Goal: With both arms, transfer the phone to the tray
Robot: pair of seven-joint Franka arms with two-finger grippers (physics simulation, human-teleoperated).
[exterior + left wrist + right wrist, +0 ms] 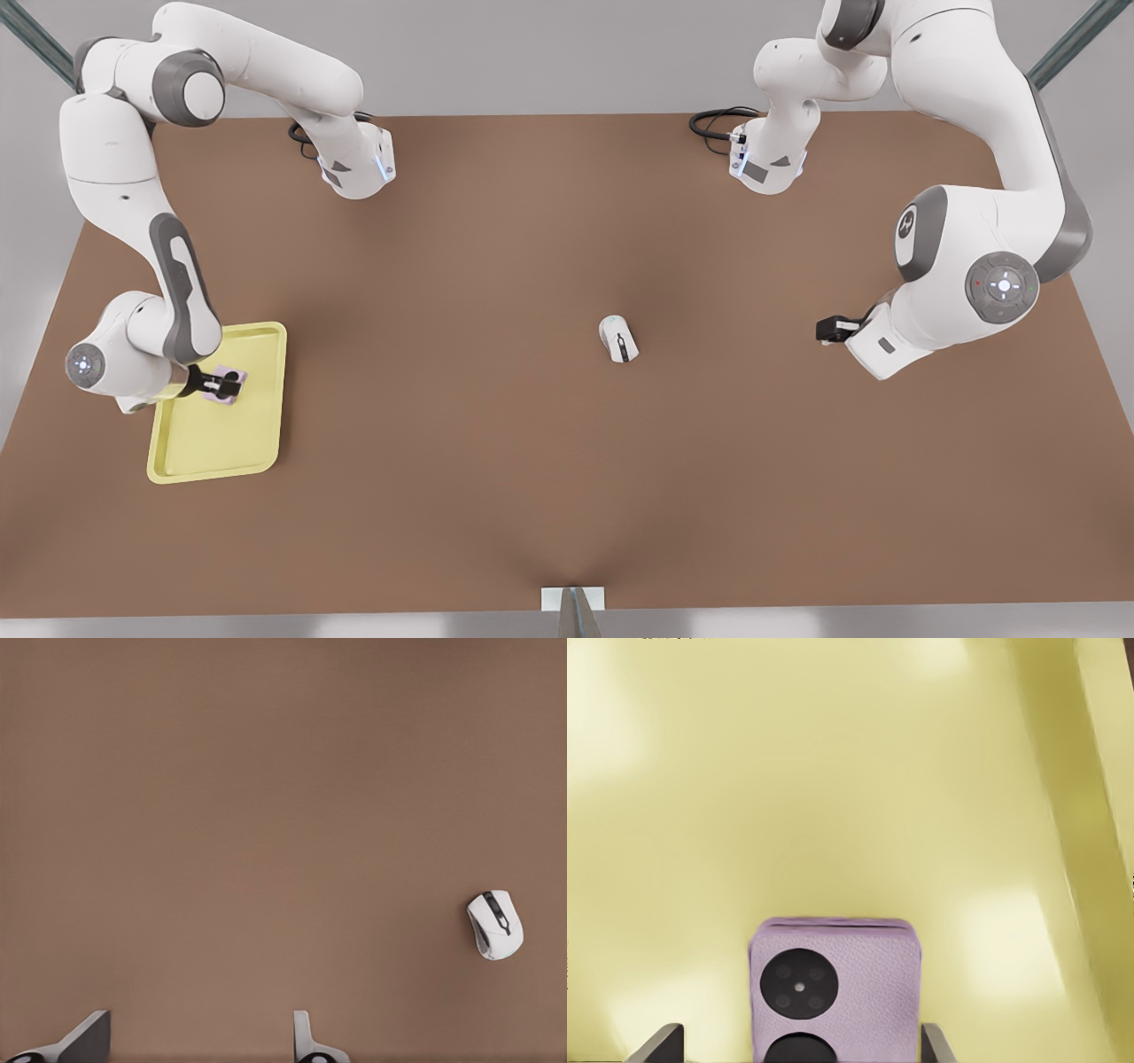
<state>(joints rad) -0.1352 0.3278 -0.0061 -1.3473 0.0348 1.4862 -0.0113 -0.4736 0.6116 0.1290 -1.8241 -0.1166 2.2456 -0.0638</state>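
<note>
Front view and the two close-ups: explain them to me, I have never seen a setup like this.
Two white robot arms stand at a brown table. The front view looks down from above; the other two pictures come from a camera on each arm's wrist. The right arm, at the front view's left, has its jaws open around a lilac phone in a yellow tray. The left arm, at the front view's right, waits, jaws open and empty. A white computer mouse lies mid-table.

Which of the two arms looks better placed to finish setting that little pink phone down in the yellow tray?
The right one. The right gripper is over the pale yellow shallow tray with its fingers either side of the pale pink-lilac phone. The left gripper waits open, beyond the white oval mouse.
</note>
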